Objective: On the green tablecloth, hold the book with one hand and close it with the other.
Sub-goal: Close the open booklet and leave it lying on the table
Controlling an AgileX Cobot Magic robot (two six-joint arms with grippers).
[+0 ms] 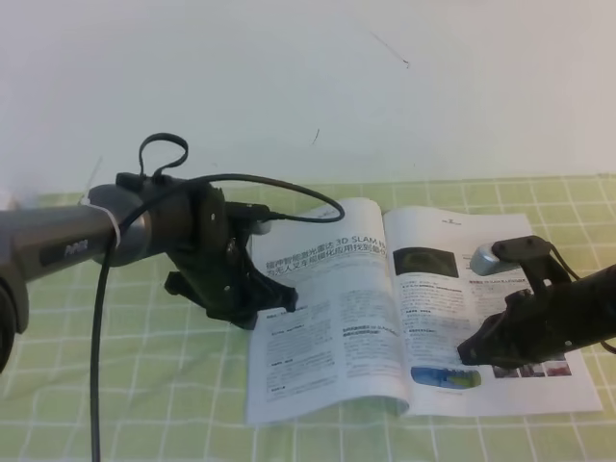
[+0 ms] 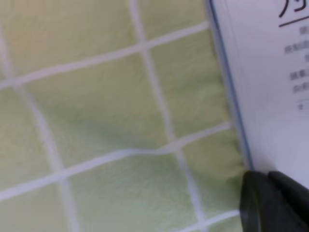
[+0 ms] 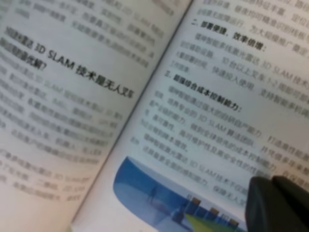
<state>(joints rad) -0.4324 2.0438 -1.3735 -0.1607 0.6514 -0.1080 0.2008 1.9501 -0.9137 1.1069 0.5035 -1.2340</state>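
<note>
Left gripper [image 1: 274, 300] at book [image 1: 404, 318] edge, right gripper [image 1: 476, 351] over page, jaw states unclear; book fully open, closing pending.

Grey left arm [image 1: 67, 245], looping black cable [image 1: 241, 188].

The book [image 1: 414, 308] lies open on the green tablecloth [image 1: 144, 385], one end effector [image 1: 274, 298] at its left edge, another [image 1: 481, 348] over its right page.

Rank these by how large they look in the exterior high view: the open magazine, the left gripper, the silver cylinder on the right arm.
1. Open magazine, by far the widest.
2. Left gripper with its black mount; it may be nearer the camera, so its look is inflated.
3. Silver cylinder, smallest.
</note>
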